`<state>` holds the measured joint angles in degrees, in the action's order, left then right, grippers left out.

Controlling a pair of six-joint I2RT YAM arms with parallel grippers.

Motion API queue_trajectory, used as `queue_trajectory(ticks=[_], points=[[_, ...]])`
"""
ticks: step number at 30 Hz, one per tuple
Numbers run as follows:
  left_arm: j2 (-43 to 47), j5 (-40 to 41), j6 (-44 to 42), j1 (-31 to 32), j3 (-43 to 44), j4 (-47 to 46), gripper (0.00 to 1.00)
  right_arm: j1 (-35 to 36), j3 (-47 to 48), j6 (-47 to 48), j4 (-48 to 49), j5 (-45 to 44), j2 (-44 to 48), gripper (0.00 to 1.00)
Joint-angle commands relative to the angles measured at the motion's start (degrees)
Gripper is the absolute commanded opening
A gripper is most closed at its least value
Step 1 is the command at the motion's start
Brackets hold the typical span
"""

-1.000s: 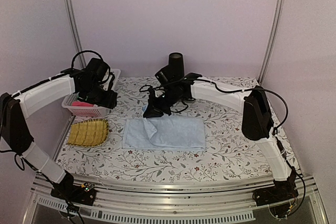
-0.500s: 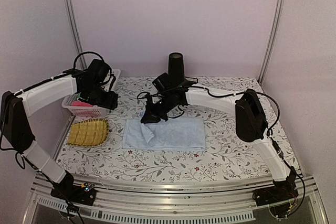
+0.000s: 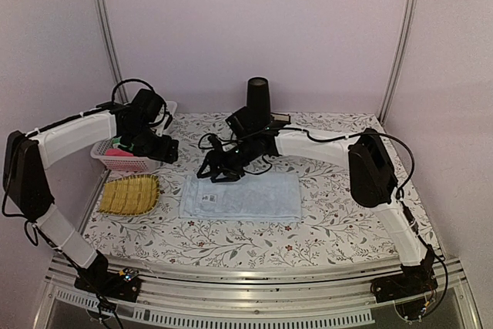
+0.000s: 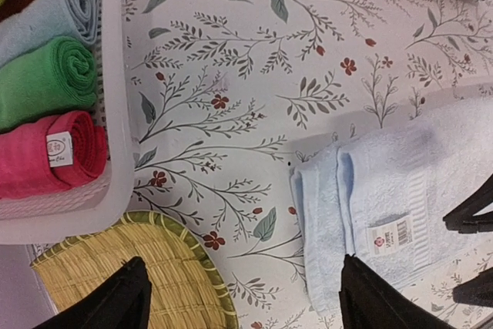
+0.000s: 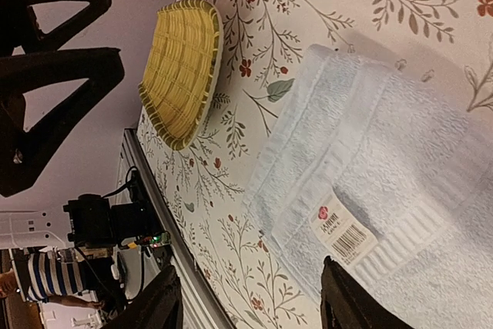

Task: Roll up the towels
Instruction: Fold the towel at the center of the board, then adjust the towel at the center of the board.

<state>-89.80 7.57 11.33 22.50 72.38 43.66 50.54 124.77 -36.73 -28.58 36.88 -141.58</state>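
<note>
Since a second ago the right gripper [image 3: 216, 173] has let go of the towel corner it was holding up, and the light blue towel [image 3: 240, 196] has dropped back flat. The left gripper [image 3: 166, 150] has barely moved.

On my right wrist feed, the right gripper [image 5: 250, 306] has its fingers well apart with nothing between them, and it hangs over the towel's left end. The left gripper [image 4: 246, 306] is spread wide and empty too, above the bare flowered tablecloth [image 4: 231, 113] between the basket and the towel.

The towel [image 4: 400, 198] lies as a folded rectangle in the middle of the tablecloth. Its left edge is doubled over, and a small white label [image 4: 389, 235] with a barcode faces up near that edge. It is not rolled.

The yellow straw tray [image 3: 131, 194] sits just left of the towel without touching it, in front of the basket. In the basket I see three rolled cloths side by side: pale blue [image 4: 46, 17], green [image 4: 42, 75] and pink [image 4: 46, 152].
</note>
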Motion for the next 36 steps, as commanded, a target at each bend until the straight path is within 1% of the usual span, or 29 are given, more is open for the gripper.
queue_trajectory(ticks=[1,3,6,8,10,12,16,23,26,30,36], points=[[-2.1,-4.8,3.3,2.1,2.0,-1.2,0.84,-4.7,-8.9,7.6,-2.2,-6.8,14.7,0.63],[-3.1,-7.5,5.3,4.3,2.4,-2.5,0.76,-7.7,-15.5,9.3,-2.9,-10.8,21.2,0.63],[-4.9,-12.6,8.9,6.0,1.1,-5.7,0.75,-11.2,-24.9,11.6,-3.0,-16.2,29.2,0.64],[-5.6,-15.2,10.6,6.7,-0.7,-8.7,0.73,-13.1,-29.8,13.2,-3.5,-18.0,33.2,0.64],[-6.1,-17.6,12.2,7.0,-2.7,-11.7,0.71,-14.5,-33.6,14.3,-4.2,-19.7,36.3,0.64],[-7.0,-19.2,13.3,7.1,-4.7,-14.2,0.67,-15.2,-37.3,15.4,-4.6,-21.3,38.8,0.64],[-9.0,-19.9,14.3,7.6,-7.5,-16.9,0.64,-15.7,-42.8,15.4,-3.6,-21.8,42.2,0.64],[-10.8,-22.2,15.6,7.6,-10.8,-20.6,0.63,-15.7,-46.6,14.3,-2.7,-22.1,44.2,0.64],[-11.2,-22.6,15.1,7.6,-11.5,-20.9,0.58,-15.8,-46.7,14.1,-2.9,-22.5,44.4,0.64],[-11.8,-23.1,15.0,7.5,-12.4,-21.6,0.56,-15.8,-46.5,13.8,-3.1,-22.7,44.5,0.64],[-13.3,-21.9,14.6,7.4,-12.9,-21.3,0.55,-15.8,-46.3,13.4,-3.2,-22.5,44.6,0.64]])
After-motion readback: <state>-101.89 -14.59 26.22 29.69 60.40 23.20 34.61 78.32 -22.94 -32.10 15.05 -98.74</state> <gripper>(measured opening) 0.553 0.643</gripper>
